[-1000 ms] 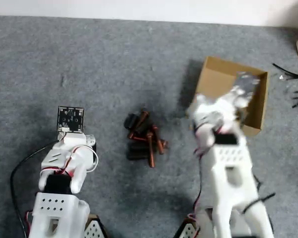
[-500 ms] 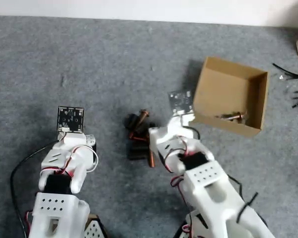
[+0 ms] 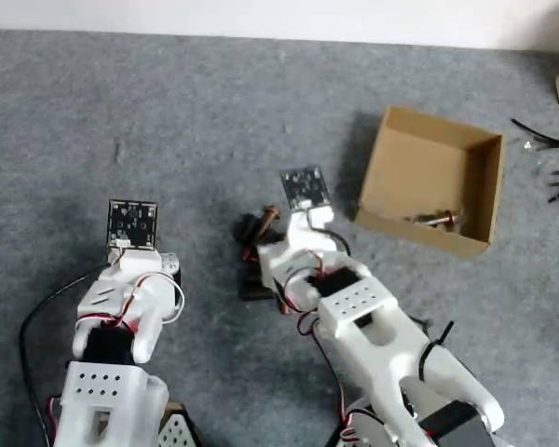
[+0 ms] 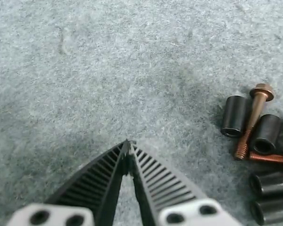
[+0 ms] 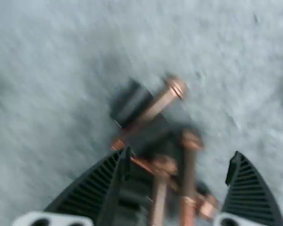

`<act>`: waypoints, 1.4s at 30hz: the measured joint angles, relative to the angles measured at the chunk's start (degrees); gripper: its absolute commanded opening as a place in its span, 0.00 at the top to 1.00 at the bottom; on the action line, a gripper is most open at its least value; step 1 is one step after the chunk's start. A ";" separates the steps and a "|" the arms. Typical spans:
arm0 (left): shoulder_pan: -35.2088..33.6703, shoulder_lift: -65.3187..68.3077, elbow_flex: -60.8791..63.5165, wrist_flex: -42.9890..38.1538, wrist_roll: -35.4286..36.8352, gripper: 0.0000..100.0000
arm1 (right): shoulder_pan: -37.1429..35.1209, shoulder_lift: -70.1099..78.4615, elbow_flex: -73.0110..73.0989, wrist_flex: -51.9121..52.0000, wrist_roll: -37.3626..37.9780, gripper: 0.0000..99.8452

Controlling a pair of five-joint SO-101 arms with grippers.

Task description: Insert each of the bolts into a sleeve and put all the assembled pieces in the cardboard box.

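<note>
We judge the task barely begun: one assembled piece (image 3: 435,220) lies inside the cardboard box (image 3: 429,168), near its front wall, and everything else is loose. On the grey table (image 3: 168,121), left of the box and apart from it, sits the pile (image 3: 253,233) of copper-coloured bolts and black sleeves, heaped and crossing one another. From the left wrist view we count at least four sleeves, one of them (image 4: 234,116) lying beside a long bolt (image 4: 252,117), so several pairings and several trips to the box remain, as far as we can see.

The right arm's jaws hang spread wide and empty directly over the pile. In the right wrist view two bolts lie between the two toothed fingers, one of them (image 5: 186,179) running roughly lengthways. A third bolt (image 5: 158,106) lies across a sleeve (image 5: 129,106) just beyond the tips. We cannot tell whether the fingers already touch anything. Picking a single bolt out of this tangle looks like the awkward part to us.

The left arm's jaws are pressed together on nothing, over bare table, with the pile off to one side and well apart from their tips
</note>
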 measured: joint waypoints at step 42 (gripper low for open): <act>0.00 0.00 0.00 -0.70 0.00 0.99 | -4.40 20.75 -17.58 -1.14 -30.42 0.83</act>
